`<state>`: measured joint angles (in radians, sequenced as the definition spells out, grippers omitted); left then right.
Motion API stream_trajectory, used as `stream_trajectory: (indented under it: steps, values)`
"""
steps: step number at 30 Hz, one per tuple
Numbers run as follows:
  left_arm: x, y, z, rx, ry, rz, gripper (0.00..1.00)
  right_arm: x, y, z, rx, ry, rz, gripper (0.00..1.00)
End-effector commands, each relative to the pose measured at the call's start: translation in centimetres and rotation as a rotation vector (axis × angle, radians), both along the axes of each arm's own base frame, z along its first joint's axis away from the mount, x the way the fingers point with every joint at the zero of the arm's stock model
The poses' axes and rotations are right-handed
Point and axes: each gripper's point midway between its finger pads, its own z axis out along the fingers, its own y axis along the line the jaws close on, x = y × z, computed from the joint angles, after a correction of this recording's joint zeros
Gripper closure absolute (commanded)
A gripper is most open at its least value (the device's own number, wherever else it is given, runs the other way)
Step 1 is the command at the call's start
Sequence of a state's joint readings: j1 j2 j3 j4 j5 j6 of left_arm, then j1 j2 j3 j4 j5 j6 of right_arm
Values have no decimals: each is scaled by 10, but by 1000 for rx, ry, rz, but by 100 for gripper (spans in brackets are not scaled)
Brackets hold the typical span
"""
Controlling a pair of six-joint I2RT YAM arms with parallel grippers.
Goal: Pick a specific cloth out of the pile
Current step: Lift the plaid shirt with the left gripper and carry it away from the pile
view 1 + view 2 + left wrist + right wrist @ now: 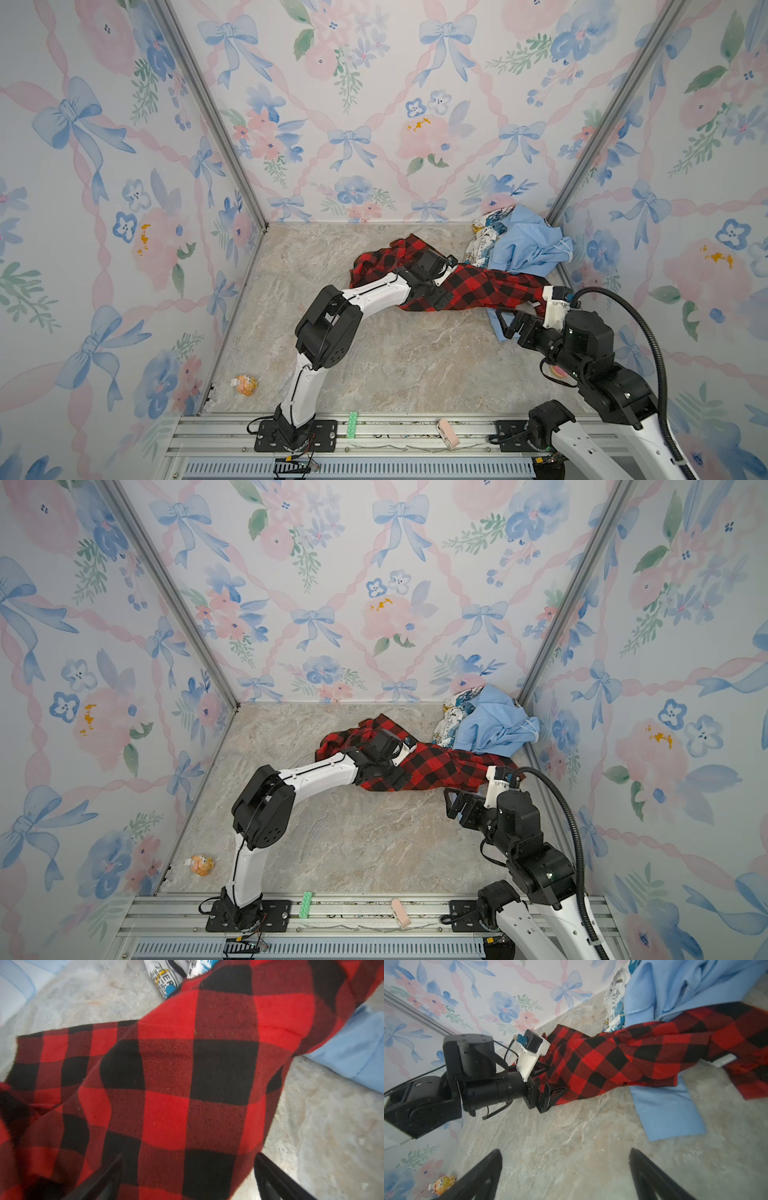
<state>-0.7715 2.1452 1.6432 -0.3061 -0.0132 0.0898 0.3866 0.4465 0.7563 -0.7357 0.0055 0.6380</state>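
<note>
Nearly extracted: plaid flannel shirt point(469, 286) lies just beside the pile point(505, 249), one end over part of its light blue cloth point(540, 253). Left gripper point(189, 1156) gapes over the shirt; right gripper point(564, 1151) is released, empty, nearer the pile. Next move, as judged: regrasp and draw clear.

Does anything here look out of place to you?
Yes: a small orange toy sits alone near the front left corner of the table, far from the pile, and a green block and a pink piece lie on the metal rail in front, off the table.
</note>
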Motion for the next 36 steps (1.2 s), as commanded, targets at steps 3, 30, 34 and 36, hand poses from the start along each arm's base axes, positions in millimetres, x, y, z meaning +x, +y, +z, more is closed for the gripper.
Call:
stream_trajectory:
  steps: [3,30,34,36]
  values:
    - [3,8,-37,113,64,-29,6,-31,-20,-4,-7,16,-49,3]
    - [35,13,385,-420,-657,75,100,-5,-13,-20,-77,54,-39,3]
    - [41,86,484,-555,-922,314,100,-5,-13,-19,-45,63,-59,3]
    - [39,132,517,-643,-1013,434,100,-5,-12,-20,-37,62,-62,3]
